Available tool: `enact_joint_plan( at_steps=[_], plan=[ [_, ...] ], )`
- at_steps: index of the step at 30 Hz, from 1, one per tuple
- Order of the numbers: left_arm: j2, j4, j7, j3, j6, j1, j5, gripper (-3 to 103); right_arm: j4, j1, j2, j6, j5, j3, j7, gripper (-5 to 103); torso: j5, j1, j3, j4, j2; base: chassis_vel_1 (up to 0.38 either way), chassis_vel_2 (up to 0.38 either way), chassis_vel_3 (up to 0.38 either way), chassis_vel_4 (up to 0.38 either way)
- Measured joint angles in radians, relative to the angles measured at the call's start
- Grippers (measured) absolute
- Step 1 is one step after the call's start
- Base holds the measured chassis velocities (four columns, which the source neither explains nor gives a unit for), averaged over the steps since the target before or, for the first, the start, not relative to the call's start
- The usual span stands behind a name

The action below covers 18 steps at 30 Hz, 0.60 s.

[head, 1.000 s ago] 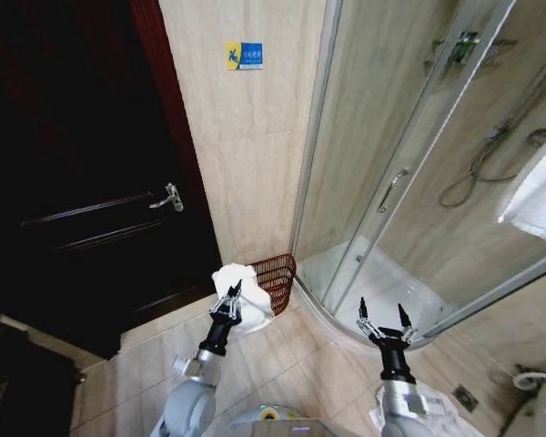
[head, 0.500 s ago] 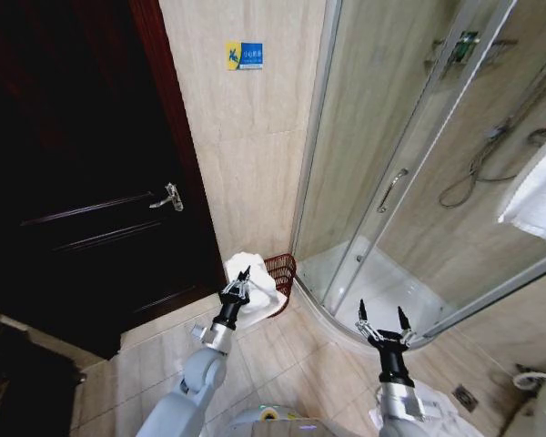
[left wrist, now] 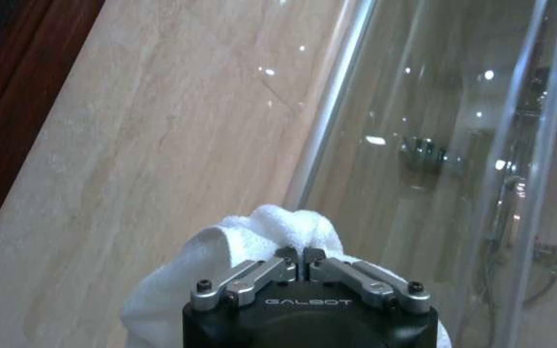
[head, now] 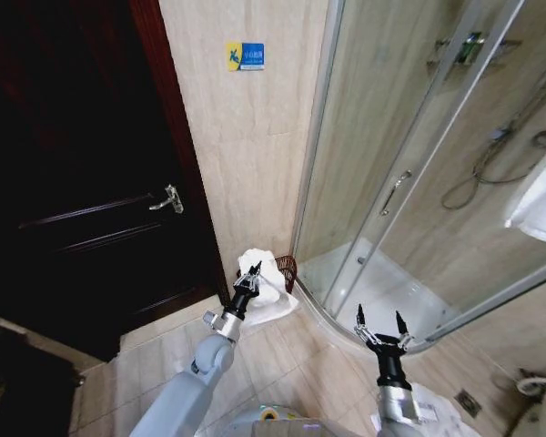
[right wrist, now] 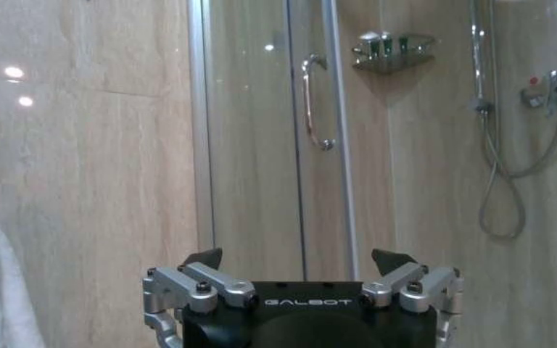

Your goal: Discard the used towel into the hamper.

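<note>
Beige tiled walls, a dark wooden door [head: 82,182] and a glass shower enclosure [head: 409,173] are seen from the head view, and one white towel [head: 266,289] is held over the one hamper [head: 288,270], whose reddish-brown rim peeps out behind the cloth in the corner between wall and shower. The left end effector [head: 248,279] is clenched on the towel, while the right end effector [head: 379,323] hangs released near the shower kerb, well apart. From the left wrist view, the left end effector [left wrist: 301,255] is seen pinching a bunched fold of the towel [left wrist: 259,232]. From the right wrist view, the right end effector [right wrist: 298,259] is spread wide, empty. The towel is judged soft, light and limp, best gripped at a gathered fold.
</note>
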<state>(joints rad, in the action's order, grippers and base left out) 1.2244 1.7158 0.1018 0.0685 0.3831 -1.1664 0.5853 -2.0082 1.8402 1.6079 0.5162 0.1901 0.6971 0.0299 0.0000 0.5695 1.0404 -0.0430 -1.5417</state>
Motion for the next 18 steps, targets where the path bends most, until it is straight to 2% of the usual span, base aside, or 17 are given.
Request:
enact_joint_plan(
  at_steps=[10, 18],
  plan=[
    [-0.003, -0.019, 0.006, -0.011, -0.001, 0.039, 0.016, 2, 0.013, -0.004, 0.001, 0.029, -0.012, -0.011, 0.005, 100, 0.0000, 0.001, 0.000, 0.0000, 0.000, -0.116, 0.108, 0.114, -0.122],
    [-0.009, -0.092, 0.034, -0.074, 0.002, 0.130, 0.032, 2, 0.052, 0.040, 0.001, 0.075, -0.070, -0.043, 0.043, 100, 0.0001, -0.001, 0.000, 0.0000, 0.000, -0.014, 0.007, 0.008, -0.002]
  ],
)
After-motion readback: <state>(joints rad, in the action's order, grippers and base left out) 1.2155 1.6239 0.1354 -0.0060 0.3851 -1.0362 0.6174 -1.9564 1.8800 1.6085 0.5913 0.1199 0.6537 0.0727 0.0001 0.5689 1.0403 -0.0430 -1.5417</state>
